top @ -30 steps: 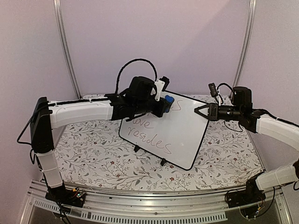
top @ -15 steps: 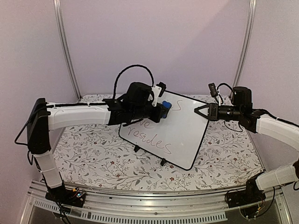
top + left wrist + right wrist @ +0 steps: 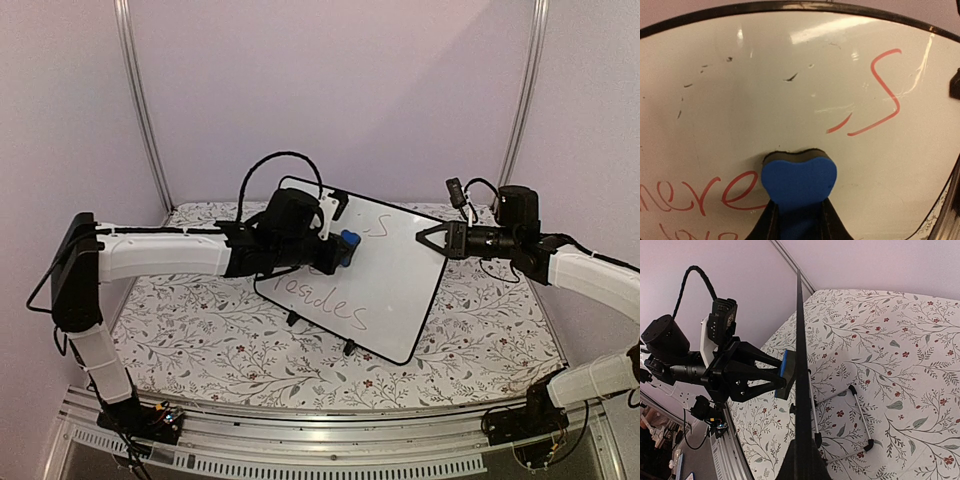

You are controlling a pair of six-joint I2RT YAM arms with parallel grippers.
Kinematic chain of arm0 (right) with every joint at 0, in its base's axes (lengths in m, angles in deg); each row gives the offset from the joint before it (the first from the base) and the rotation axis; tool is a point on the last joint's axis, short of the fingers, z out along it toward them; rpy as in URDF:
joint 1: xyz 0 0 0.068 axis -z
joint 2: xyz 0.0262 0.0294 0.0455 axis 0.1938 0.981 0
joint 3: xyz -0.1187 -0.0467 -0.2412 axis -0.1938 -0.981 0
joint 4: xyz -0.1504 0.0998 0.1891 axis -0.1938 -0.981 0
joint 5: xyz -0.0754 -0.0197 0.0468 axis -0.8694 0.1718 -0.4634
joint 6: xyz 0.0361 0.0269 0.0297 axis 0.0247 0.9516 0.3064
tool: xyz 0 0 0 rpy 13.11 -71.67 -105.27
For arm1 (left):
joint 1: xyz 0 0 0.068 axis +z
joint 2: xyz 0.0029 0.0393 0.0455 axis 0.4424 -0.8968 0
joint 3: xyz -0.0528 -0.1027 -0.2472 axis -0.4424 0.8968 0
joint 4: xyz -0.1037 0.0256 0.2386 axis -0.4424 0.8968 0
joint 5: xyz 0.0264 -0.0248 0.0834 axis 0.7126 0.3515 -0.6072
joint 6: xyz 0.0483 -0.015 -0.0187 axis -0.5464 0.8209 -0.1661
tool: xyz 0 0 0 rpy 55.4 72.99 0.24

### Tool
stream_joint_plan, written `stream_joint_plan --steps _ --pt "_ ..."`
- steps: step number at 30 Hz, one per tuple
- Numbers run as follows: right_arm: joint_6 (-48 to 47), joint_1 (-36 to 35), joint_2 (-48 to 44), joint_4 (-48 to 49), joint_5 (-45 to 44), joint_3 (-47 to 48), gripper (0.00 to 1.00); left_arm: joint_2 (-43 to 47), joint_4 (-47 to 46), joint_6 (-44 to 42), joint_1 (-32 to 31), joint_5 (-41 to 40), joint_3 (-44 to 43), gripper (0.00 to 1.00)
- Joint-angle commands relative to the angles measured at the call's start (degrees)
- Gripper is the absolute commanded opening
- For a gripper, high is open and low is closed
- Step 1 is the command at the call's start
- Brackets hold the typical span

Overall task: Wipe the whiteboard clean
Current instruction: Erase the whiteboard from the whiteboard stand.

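The whiteboard [image 3: 400, 290] stood tilted on the table [image 3: 200, 330]; the right gripper [image 3: 425, 240] pinched its edge, apparently to steady it, while the left gripper [image 3: 797, 215], clamped on the blue eraser [image 3: 799, 181], pressed it to the board

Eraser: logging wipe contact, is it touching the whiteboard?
Touching. The right wrist view, edge-on, shows the eraser pressed flat against the whiteboard, no gap.

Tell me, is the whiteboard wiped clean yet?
Not yet. The whiteboard shows red writing on both sides of the blue eraser that the left gripper presses against it.
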Motion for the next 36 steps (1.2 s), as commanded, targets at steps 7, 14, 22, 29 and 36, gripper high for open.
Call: stream_joint_plan --steps 7,14,22,29,36 --pt "-7.63 -3.13 0.09 -4.81 4.73 0.02 0.00 -5.45 3.18 -3.09 -0.30 -0.95 -8.71 0.00" --pt "-7.62 -3.13 0.08 -4.83 4.69 0.02 0.00 -7.03 2.62 -3.67 0.09 -2.06 -11.60 0.00" --pt "-7.71 -3.13 0.08 -4.79 4.60 0.10 0.00 -3.87 1.37 -2.04 -0.53 0.21 -5.36 0.00" --pt "-7.72 -3.14 0.16 -4.83 4.63 0.10 0.00 -1.42 -0.45 -0.71 -2.07 0.59 1.20 0.00" --pt "-7.63 -3.14 0.17 -4.86 4.74 0.19 0.00 -1.47 -0.98 -1.11 -2.83 -0.69 0.88 0.00"
